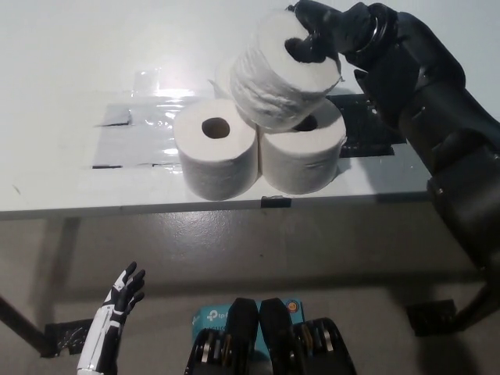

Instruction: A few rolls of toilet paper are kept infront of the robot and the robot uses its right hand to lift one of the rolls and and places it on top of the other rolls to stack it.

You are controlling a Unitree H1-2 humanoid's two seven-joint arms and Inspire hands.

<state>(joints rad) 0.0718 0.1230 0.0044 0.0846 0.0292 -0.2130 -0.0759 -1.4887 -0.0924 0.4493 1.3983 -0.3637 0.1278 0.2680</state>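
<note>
1. Three rolls are clearly in view on or over the white worktop (70, 183); a fourth, far roll (222, 78) shows only as a sliver behind the others.
2. Near-left roll (216, 147) stands upright on the worktop, core hole facing up.
3. Near-right roll (303, 152) stands upright just beside it, side walls touching or nearly so; its top is partly covered.
4. Lifted roll (283, 70) is tilted, core hole facing up and to the right, sitting over the far-left part of the near-right roll's top. It looks to be touching that roll's top edge, but I cannot tell if its weight rests there.
5. Right hand (332, 35), black, comes in from the right and far side. Its fingers (306, 48) are pinching the lifted roll at its upper right end: one reaches into the core hole, the rest wrap the rim and the outer wall. Hand is at the roll's far-right, roll hangs to the near-left of it.
6. Black tape patch (367, 129) on the worktop lies right of the near-right roll, partly under the arm. Grey tape strip (133, 141) lies left of the near-left roll.
7. Left hand (121, 301), white, rests low at near left, below the worktop edge, fingers spread, holding nothing.
</note>
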